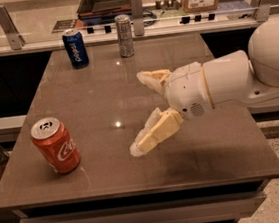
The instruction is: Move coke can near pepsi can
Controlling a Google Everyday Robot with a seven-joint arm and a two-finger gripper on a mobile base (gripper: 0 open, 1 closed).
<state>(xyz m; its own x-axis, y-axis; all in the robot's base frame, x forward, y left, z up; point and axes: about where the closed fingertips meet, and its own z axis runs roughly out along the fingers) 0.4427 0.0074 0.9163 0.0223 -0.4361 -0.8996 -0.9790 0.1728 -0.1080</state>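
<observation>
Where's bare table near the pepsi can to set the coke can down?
Bare table in front of the pepsi can, running down to the coke can at the near corner. Tighter between pepsi can and silver can. The gripper, jaws open, hangs mid-table beside that lane.
</observation>
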